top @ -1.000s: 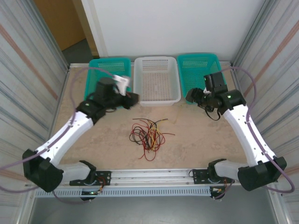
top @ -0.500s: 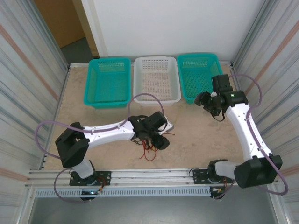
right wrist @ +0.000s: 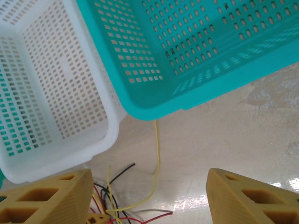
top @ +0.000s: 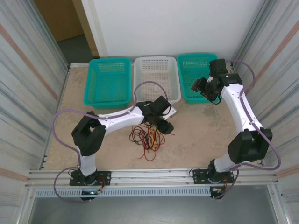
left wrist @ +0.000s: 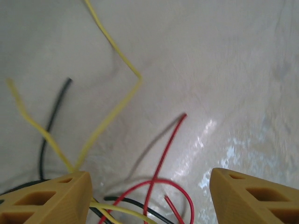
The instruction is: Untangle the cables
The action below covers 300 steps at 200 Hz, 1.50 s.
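Observation:
The cables [top: 147, 136] lie as a loose tangle of red, black and pale yellow strands on the table's middle. My left gripper [top: 164, 127] hovers low over the tangle's upper right edge. In the left wrist view that gripper [left wrist: 149, 179] is open, and a red cable loop [left wrist: 161, 184] lies on the table between its fingers [left wrist: 51, 200]; yellow [left wrist: 112, 112] and black [left wrist: 51, 121] strands trail away beyond. My right gripper [top: 196, 87] is up by the front of the right teal basket [top: 187, 70], open [right wrist: 149, 175] with nothing in it. A yellow strand [right wrist: 158, 154] runs on the table below it.
Three baskets stand in a row at the back: a left teal basket [top: 107, 84], a white basket [top: 156, 81] and the right teal one [right wrist: 187, 56]. The white basket [right wrist: 46, 93] touches the teal one. Corrugated walls close both sides.
My left arm swung from the left teal basket down to the cable tangle and now sits at its upper right. The right gripper moved back toward the right teal basket.

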### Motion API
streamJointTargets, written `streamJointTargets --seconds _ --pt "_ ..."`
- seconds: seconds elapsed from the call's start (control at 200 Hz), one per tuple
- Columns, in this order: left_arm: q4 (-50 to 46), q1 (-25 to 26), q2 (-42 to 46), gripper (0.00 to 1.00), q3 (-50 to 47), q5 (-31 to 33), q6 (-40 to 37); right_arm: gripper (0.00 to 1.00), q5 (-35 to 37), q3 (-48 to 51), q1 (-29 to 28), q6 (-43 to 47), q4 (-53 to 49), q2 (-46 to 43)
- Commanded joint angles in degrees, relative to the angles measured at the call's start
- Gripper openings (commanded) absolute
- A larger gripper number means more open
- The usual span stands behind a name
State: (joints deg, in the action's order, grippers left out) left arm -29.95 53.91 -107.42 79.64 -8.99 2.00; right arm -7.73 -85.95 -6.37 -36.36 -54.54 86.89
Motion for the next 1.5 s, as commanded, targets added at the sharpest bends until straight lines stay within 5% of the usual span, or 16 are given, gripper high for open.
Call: streamJointTargets --seconds 0.0,0.19,0.511,0.726,0.832,0.987,1.142,1.383,1.498 --pt "-2.6 0.4 0.1 0.68 2.0 1.2 -4.2 0.66 -1.1 -1.3 0.6 1.3 0.3 0.9" --pt "-2.3 -1.3 -3.2 0.65 4.4 4.0 -3.3 0.65 -2.8 -0.5 0.6 1.4 1.0 1.2" --pt "-0.3 -2.2 -1.8 0.83 3.8 7.1 -3.2 0.67 -5.1 3.0 0.5 0.9 2.7 -2.0" --pt "-0.2 -3.8 -4.1 0.77 2.2 2.5 -1.5 0.67 -5.0 5.5 0.7 0.9 2.4 -4.1" --pt "-0.6 -3.7 -5.4 0.65 2.1 0.9 -0.9 0.66 -5.2 6.3 0.7 0.6 2.6 -5.1" --pt "-1.3 -3.7 -4.3 0.2 2.7 -0.2 0.4 0.66 -6.0 7.0 0.6 -0.2 3.0 -6.2" --pt "-2.1 -2.4 1.8 0.02 2.9 0.3 1.7 0.65 -6.0 7.3 0.4 -0.3 2.9 -6.9" --pt "-3.7 -3.2 15.6 0.0 0.8 -2.1 8.3 0.65 -5.8 7.6 -0.3 -0.3 2.9 -7.8" --pt "-3.1 -8.1 22.9 0.0 -2.0 -7.4 13.9 0.65 -5.5 7.7 -1.0 -0.2 2.9 -8.1"
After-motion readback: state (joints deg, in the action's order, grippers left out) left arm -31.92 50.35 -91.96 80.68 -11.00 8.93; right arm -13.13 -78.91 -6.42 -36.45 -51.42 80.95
